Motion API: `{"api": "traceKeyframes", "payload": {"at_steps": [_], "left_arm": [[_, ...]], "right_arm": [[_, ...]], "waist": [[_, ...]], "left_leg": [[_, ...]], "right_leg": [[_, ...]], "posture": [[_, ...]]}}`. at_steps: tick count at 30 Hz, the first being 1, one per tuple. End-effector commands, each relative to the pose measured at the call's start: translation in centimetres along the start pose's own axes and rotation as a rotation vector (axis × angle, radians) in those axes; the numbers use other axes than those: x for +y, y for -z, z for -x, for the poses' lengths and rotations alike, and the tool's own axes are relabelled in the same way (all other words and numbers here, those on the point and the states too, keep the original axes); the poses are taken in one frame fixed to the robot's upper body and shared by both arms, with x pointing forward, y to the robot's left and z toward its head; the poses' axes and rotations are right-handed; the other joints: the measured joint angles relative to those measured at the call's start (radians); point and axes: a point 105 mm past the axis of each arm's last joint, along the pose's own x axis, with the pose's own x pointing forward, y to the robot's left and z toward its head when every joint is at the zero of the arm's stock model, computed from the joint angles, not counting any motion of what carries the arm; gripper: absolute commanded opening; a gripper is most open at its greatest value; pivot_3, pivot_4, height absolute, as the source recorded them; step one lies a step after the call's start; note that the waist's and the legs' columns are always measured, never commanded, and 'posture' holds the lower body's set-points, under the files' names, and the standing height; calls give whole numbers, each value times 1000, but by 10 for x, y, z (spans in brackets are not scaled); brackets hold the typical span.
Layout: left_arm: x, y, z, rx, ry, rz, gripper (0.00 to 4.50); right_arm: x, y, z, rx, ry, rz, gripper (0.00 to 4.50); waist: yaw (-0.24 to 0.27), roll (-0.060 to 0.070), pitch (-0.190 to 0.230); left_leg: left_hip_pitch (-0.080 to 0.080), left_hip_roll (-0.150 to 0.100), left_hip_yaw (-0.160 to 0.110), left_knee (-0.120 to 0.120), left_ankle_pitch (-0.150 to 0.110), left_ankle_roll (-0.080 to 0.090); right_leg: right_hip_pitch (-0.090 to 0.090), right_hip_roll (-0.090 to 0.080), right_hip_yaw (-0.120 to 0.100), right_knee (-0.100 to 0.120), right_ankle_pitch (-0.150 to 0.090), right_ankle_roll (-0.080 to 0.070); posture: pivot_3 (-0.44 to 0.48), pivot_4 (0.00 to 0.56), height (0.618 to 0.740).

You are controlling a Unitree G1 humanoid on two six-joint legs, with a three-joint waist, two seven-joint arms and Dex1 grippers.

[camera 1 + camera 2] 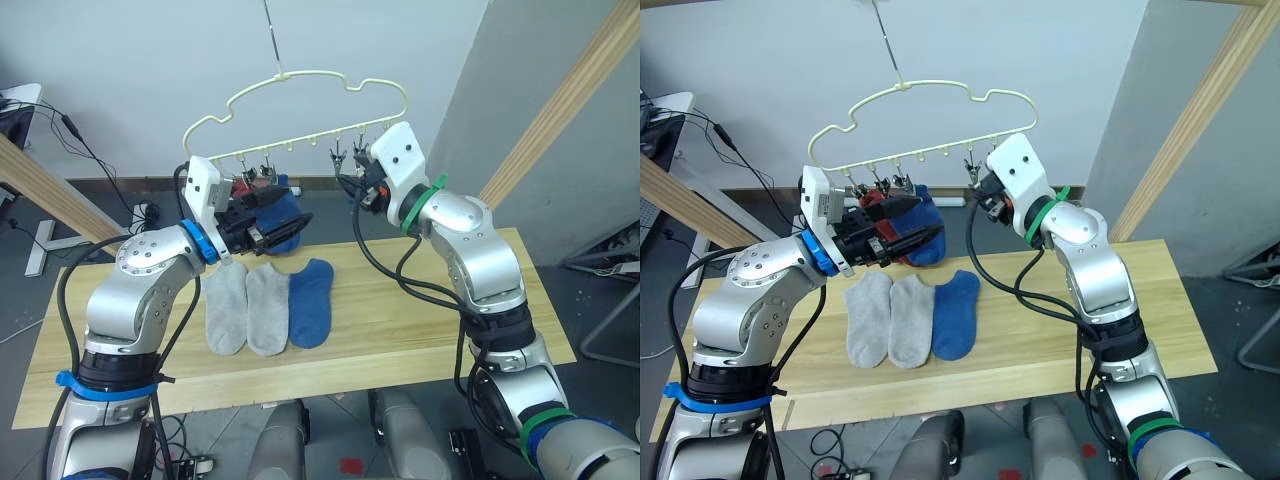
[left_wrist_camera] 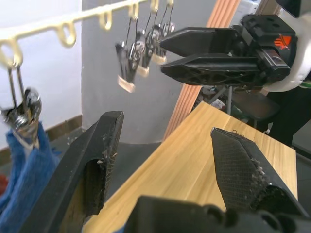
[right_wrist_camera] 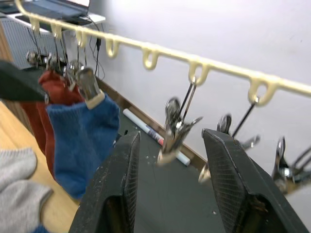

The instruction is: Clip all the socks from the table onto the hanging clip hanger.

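**On table: three socks left, both grippers up at hanger**

Nearest the robot, on the table (image 1: 420, 330), three socks lie side by side, toes toward the robot: grey sock (image 1: 227, 310) on the left, second grey sock (image 1: 267, 310) touching it in the middle, blue sock (image 1: 311, 300) on the right, its edge against the middle one.

Above and behind the socks, the left gripper (image 1: 285, 225) is raised off the table, fingers (image 2: 97, 160) spread apart with nothing between them. It points rightward past the hanging socks.

Right gripper (image 1: 352, 185) is raised further right, level with the clip row. In its wrist view the fingers (image 3: 116, 189) stand apart, a dangling clip (image 3: 172, 128) just beyond the gap; nothing held.

Farthest back, the hanger (image 1: 310, 100) hangs by its hook in front of the wall. Clips run along its lower bar. On the left part of that row, a red sock (image 3: 56, 92) and a blue hung sock (image 3: 85, 136) are clipped next to each other, partly hidden behind the left gripper in the head views. Clips further right hang bare.
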Motion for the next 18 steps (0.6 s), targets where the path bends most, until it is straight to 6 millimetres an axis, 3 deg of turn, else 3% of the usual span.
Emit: {"api": "traceKeyframes", "payload": {"at_steps": [1, 9, 18], "left_arm": [[1, -10, 2, -31, -6, -30, 3253], [3, -9, 2, -35, -18, -30, 3253], [2, -9, 1, -36, -22, -32, 3253]], "right_arm": [[1, -14, -5, -38, -4, -16, 2085], [1, -18, -23, -27, 9, -8, 2085], [3, -21, -30, -36, -4, -20, 2085]], "waist": [[0, 0, 0], [0, 0, 0], [2, 0, 0]], "left_leg": [[0, 0, 0, 0, 0, 0], [0, 0, 0, 0, 0, 0], [0, -1, 0, 0, 0, 0]], "right_leg": [[0, 0, 0, 0, 0, 0], [-1, 0, 0, 0, 0, 0], [-1, 0, 0, 0, 0, 0]], "posture": [[-64, 290, 740], [-57, 281, 740], [-52, 281, 740]]}}
